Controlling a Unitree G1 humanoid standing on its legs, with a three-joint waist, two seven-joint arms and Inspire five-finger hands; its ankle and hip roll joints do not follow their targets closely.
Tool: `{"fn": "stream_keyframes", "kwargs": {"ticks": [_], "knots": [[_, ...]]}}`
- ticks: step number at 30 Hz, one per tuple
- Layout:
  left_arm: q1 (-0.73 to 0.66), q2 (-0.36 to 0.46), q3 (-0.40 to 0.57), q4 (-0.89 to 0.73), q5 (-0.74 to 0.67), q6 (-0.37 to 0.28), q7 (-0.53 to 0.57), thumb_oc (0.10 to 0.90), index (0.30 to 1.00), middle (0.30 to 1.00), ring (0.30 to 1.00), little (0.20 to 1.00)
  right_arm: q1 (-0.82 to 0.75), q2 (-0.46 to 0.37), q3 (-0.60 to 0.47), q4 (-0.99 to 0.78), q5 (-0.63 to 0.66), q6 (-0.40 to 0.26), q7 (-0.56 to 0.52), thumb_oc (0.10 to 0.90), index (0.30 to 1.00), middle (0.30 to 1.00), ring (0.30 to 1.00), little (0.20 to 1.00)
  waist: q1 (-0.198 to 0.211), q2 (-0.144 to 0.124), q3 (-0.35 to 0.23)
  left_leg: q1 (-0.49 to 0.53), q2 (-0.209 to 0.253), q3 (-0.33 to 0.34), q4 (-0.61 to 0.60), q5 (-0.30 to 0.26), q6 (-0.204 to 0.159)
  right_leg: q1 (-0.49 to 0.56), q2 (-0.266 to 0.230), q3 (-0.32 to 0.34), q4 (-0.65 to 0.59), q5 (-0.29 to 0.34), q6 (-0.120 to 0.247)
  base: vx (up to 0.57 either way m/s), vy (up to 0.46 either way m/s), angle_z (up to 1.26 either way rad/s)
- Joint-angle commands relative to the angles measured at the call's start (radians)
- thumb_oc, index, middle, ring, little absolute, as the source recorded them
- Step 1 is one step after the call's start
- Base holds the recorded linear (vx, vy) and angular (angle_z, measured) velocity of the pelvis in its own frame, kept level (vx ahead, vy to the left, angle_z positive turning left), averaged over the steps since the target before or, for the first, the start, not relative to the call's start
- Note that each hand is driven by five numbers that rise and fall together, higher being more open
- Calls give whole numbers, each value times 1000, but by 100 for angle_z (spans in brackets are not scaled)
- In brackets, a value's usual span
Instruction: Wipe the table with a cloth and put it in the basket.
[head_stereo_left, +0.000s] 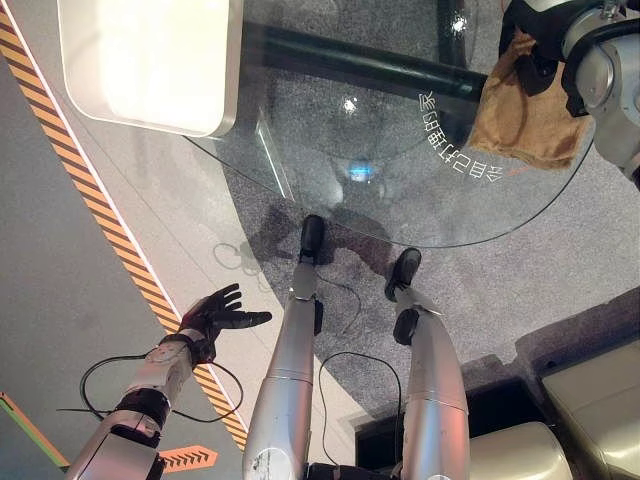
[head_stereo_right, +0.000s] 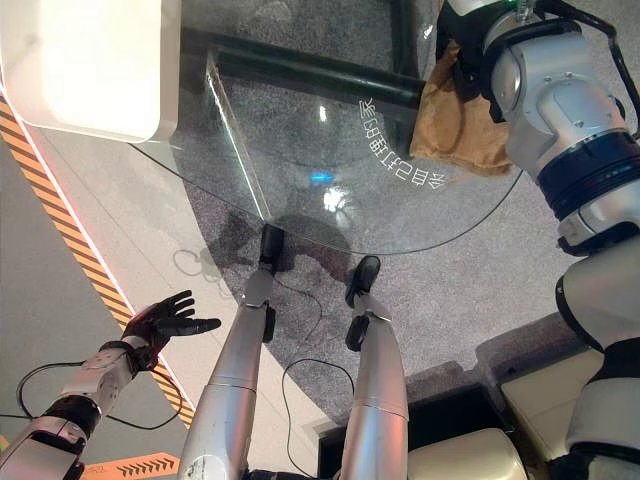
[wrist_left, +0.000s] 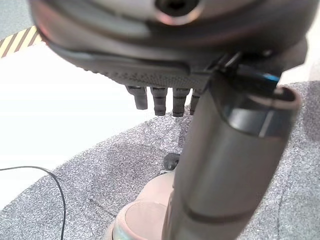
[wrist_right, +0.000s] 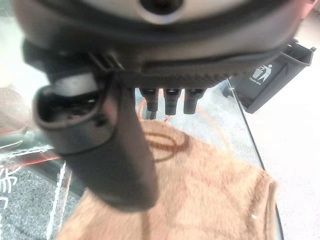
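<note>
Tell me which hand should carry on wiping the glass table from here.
Right. The right hand is already on the tan cloth lying on the glass table near its right edge. The left hand hangs open low beside the robot, over the floor and well short of the table.

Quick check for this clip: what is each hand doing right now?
Left hand: open, fingers spread, holding nothing, low beside the round glass table.
Right hand: on the tan terry cloth on that table; grip cannot be told.
</note>
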Motion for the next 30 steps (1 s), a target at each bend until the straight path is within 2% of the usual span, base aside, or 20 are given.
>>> {"fn": "stream_keyframes", "kwargs": {"ticks": [1,30], "knots": [[96,30,18,16,20,10,-8,800,900,900,900,900,4,-92,65,0,-12,6,15,100,300,300,300,200,-1,11,-18,7,-63,-23,53,-66,61,41,52,-54,-134,101,-3,0,0,0],[97,38,22,10,21,19,-21,800,900,900,900,900,4,-95,62,-4,0,1,6,100,300,300,300,200,-1,11,-18,27,-62,-17,32,-59,61,60,55,-57,-155,110,1,0,0,0]]}}
